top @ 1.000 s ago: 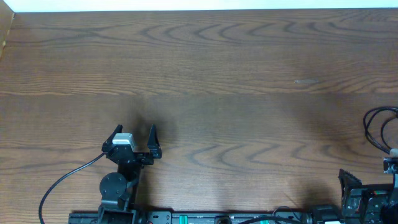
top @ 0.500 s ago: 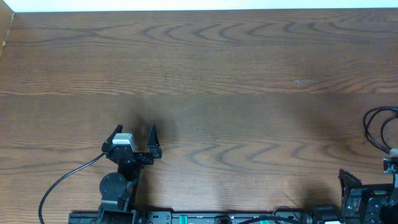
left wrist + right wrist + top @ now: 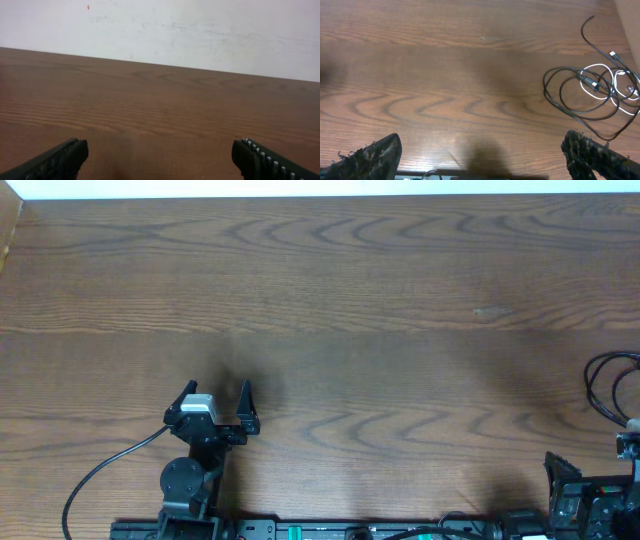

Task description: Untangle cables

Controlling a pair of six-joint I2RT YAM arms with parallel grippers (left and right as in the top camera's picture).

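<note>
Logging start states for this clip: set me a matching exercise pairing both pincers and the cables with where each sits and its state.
Things:
1. left pincer
2. right pincer
3. cables

Places and states:
A. open, by the near edge, over the left half of the table
B. tangled in a loose coil, lying at the right edge
C. open, at the near right corner, nothing between its fingers

Pairs: 1-A, 2-C, 3-B
</note>
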